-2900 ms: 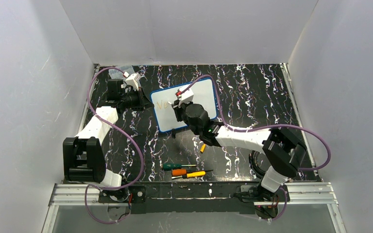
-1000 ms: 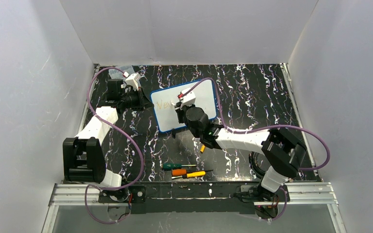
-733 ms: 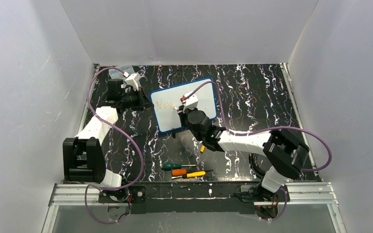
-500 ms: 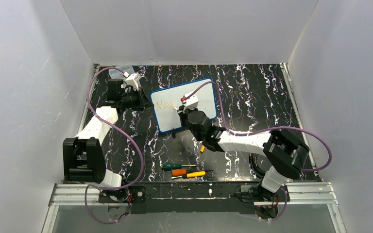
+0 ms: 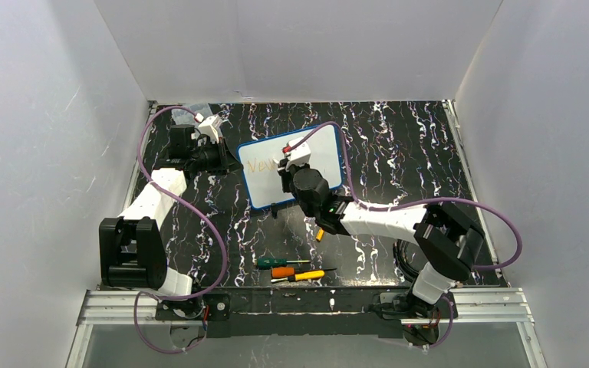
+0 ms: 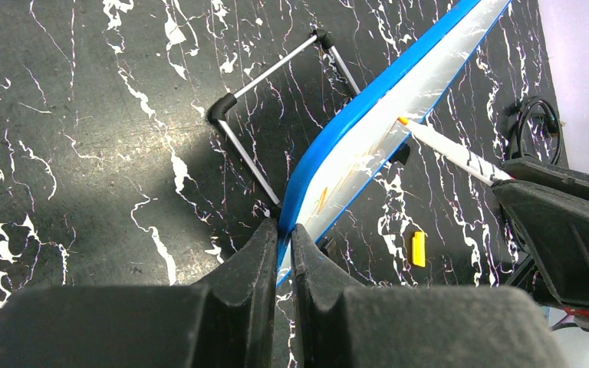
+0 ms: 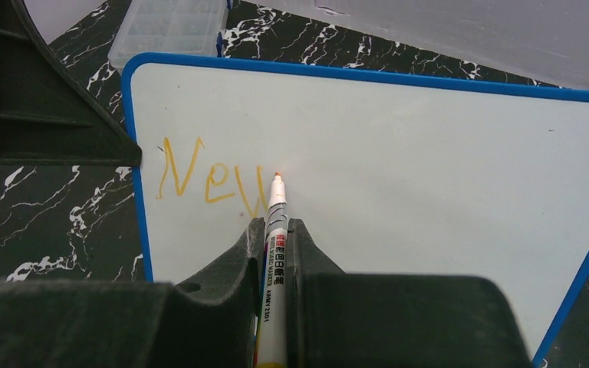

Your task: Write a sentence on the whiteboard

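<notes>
The whiteboard [image 5: 318, 149], white with a blue frame, stands tilted on its stand at the table's middle back; it fills the right wrist view [image 7: 429, 176]. Orange letters "Ne" plus a partial stroke [image 7: 211, 180] sit at its upper left; they show faintly in the top view [image 5: 259, 164]. My left gripper [image 6: 285, 230] is shut on the board's blue left edge [image 6: 330, 149]. My right gripper [image 7: 276, 230] is shut on a white marker [image 7: 274, 230] whose orange tip [image 7: 277, 176] is at the board just right of the letters.
A clear compartment box [image 7: 170, 27] lies behind the board's left corner. A yellow marker cap [image 6: 419, 249] lies on the black marbled table in front of the board. Screwdrivers with green, orange and yellow handles [image 5: 295, 270] lie near the front edge. A black cable coil [image 5: 406, 257] sits by the right base.
The orange writing has grown from "Ne" to "Ne" plus a part stroke. My right gripper has shifted slightly right along the board with the marker. The left arm has not moved.
</notes>
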`<action>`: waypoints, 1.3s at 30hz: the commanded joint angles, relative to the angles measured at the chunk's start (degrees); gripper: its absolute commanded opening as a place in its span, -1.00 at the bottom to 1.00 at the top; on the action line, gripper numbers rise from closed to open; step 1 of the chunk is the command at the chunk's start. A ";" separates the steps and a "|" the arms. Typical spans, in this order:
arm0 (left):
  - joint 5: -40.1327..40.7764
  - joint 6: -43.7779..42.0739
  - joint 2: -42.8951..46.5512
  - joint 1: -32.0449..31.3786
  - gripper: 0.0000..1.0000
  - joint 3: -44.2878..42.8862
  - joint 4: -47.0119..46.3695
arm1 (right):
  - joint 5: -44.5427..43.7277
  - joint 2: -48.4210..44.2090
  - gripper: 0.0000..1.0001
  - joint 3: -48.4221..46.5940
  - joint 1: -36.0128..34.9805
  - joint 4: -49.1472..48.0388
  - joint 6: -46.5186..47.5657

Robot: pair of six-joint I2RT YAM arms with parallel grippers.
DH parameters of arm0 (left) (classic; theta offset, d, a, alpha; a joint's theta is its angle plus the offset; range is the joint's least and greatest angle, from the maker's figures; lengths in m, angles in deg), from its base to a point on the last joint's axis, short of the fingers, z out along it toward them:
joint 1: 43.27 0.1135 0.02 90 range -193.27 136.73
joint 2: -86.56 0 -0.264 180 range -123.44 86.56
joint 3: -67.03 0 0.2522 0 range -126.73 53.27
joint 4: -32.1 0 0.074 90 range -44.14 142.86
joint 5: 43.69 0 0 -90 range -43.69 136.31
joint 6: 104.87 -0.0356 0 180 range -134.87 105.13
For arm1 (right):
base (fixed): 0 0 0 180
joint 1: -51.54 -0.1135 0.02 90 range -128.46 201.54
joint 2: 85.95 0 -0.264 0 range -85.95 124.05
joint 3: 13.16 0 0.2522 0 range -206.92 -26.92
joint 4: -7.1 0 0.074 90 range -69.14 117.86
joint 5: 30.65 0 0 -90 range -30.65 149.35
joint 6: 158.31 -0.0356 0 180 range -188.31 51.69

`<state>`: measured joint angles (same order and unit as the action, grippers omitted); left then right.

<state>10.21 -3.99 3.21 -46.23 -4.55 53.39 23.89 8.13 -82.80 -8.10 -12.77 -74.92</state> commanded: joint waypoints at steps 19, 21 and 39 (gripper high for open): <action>-0.88 -0.59 3.87 -0.29 -1.00 -0.23 0.88 | 2.08 -2.52 -0.97 -2.08 0.49 -0.32 1.59; -0.45 -0.67 3.89 -0.35 -1.00 -0.24 1.07 | 2.90 -4.86 -0.97 -1.35 0.49 1.03 1.31; -0.26 -0.82 3.94 -0.31 -1.00 -0.30 1.35 | 7.09 -7.87 -0.97 1.46 6.62 1.69 -0.97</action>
<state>10.58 -4.39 3.97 -46.41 -4.53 54.11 30.03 -0.57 -80.39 -1.69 -7.70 -75.62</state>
